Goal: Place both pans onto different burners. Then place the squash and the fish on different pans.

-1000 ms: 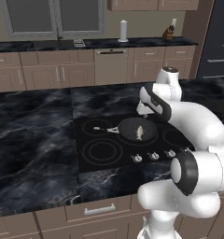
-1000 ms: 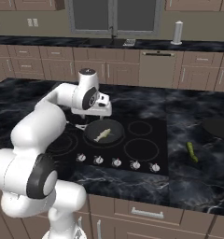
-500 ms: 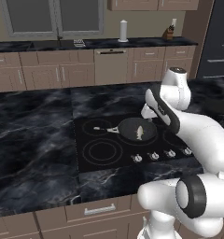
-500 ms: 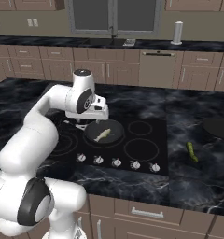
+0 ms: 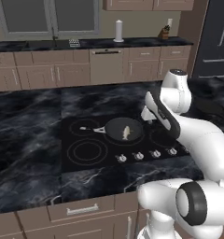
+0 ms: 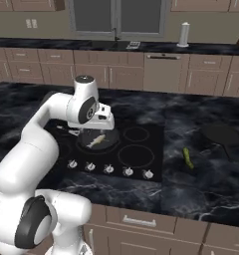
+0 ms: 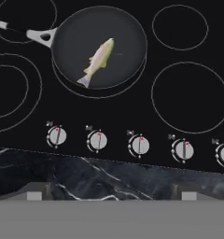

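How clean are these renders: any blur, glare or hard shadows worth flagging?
Hand view: crisp, with the fish and knobs sharply drawn on an evenly lit cooktop, without glare. Left base view: soft and coarse, the fish a pale smear. Right base view: equally soft, the squash small, with no clear cast shadow.

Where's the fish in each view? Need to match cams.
Left base view: fish lies in the pan at cooktop centre.
Right base view: fish in the pan, just below the wrist.
Hand view: fish upper centre, in the pan.
Shared landmark: the silver knobs.
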Controlling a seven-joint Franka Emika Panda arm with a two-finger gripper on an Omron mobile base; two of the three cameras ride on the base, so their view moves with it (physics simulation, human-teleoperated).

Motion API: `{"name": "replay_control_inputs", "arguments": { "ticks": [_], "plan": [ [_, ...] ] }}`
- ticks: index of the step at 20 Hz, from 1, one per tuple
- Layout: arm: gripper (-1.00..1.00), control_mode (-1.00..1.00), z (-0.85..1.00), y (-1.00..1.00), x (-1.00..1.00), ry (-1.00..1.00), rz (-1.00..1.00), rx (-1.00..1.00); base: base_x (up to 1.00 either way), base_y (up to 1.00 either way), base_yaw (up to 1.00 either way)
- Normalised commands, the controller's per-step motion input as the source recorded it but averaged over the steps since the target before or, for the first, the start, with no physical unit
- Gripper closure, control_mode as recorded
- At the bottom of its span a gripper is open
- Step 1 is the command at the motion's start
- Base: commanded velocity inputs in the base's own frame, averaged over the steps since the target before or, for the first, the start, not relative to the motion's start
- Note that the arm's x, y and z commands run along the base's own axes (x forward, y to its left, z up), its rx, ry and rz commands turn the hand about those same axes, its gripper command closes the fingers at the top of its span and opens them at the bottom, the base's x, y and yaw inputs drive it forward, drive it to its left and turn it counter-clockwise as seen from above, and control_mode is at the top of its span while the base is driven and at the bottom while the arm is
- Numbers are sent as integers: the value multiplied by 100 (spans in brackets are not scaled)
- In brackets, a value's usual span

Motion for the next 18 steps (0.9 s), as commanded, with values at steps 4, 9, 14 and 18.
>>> {"name": "replay_control_inputs", "arguments": {
  "ticks": [4,9,14,18],
  "plan": [
    [-100,100,0,0,0,0,0,0,-15,-92,0],
    [-100,100,0,0,0,0,0,0,-7,-87,0],
    [-100,100,0,0,0,0,0,0,0,-74,0],
    [-100,100,0,0,0,0,0,0,0,-43,0]
  ]
}}
